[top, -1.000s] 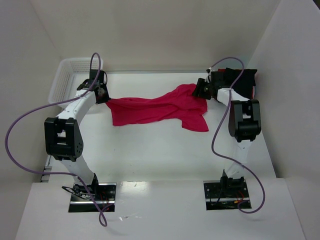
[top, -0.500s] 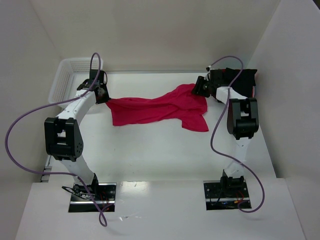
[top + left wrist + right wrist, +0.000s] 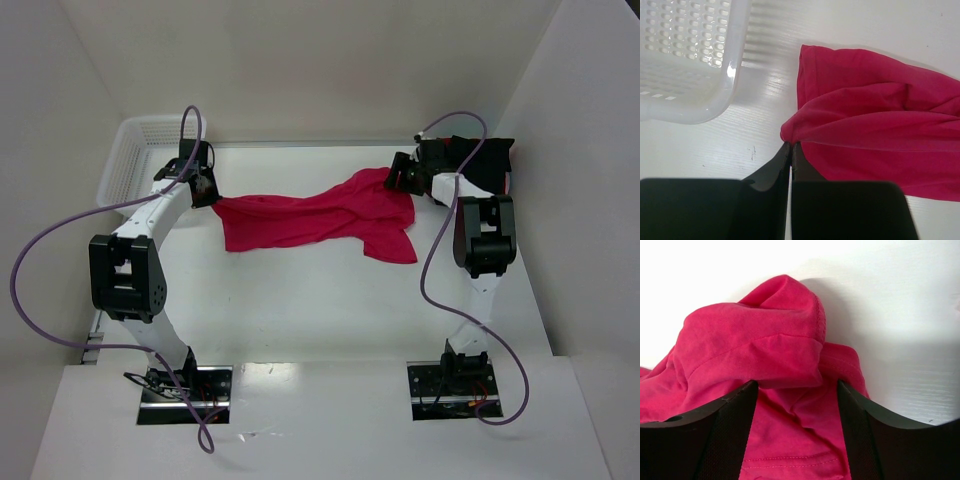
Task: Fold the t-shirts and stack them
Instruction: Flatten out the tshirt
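The crimson-red t-shirt (image 3: 318, 217) lies stretched and rumpled across the back of the table (image 3: 300, 300). My left gripper (image 3: 205, 195) is at its left end, jaws shut on a pinched fold of the red cloth (image 3: 850, 125), as the left wrist view shows at the tips (image 3: 791, 145). At the shirt's right end, my right gripper (image 3: 398, 178) stands open. Its two fingers straddle a bunched, hemmed fold of the shirt (image 3: 765, 340) without pressing it (image 3: 796, 385). A dark heap, apparently the black t-shirt (image 3: 492, 158), lies behind the right arm, partly hidden.
A white plastic mesh basket (image 3: 130, 150) stands in the back left corner, just left of my left gripper, and its rim (image 3: 737, 60) is close to the shirt's edge. White walls close in the table on the left, back and right.
The right gripper's jaws have widened around the shirt's right end and it has shifted slightly toward the back. The left gripper and the shirt have stayed put.
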